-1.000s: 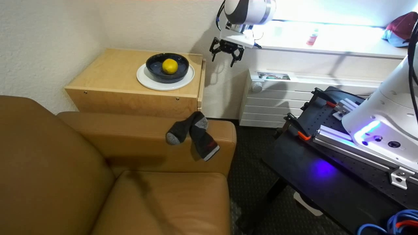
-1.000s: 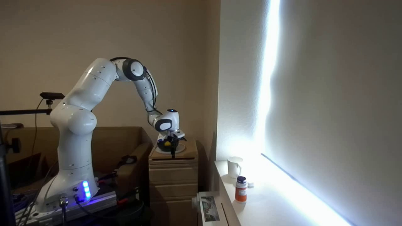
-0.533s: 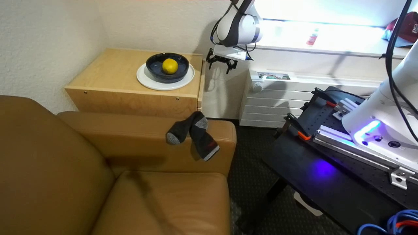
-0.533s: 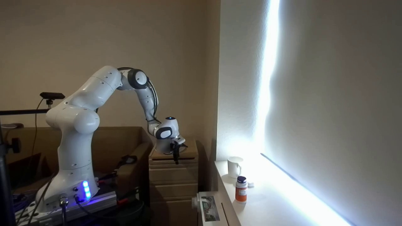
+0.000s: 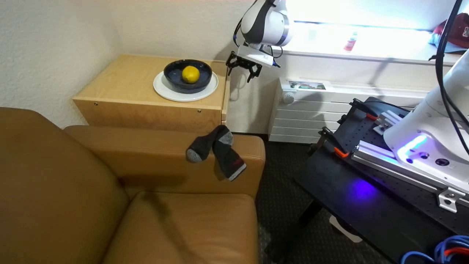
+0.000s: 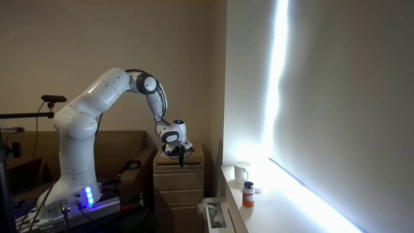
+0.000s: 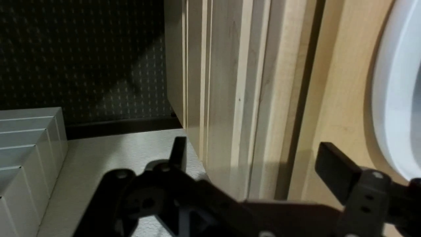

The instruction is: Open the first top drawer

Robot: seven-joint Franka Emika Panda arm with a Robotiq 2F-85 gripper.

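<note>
The blond wooden cabinet stands against the wall. Its shallow top drawer lies just under the top slab and appears shut. In the wrist view the drawer's upper lip runs beside a dark gap below the slab. My gripper is open and empty, above and in front of the drawer side. In the wrist view the gripper has one finger over the cabinet top and the other out past the drawer fronts. No contact with the drawer is visible.
A white plate with a dark bowl and a yellow lemon sits on the cabinet close to the drawer edge. A white radiator stands beside it. The sofa arm with dark socks borders the cabinet.
My gripper has moved toward the cabinet's drawer edge and lower than a second ago. In the last half second it has risen slightly. It stays open; the drawer has not moved.
</note>
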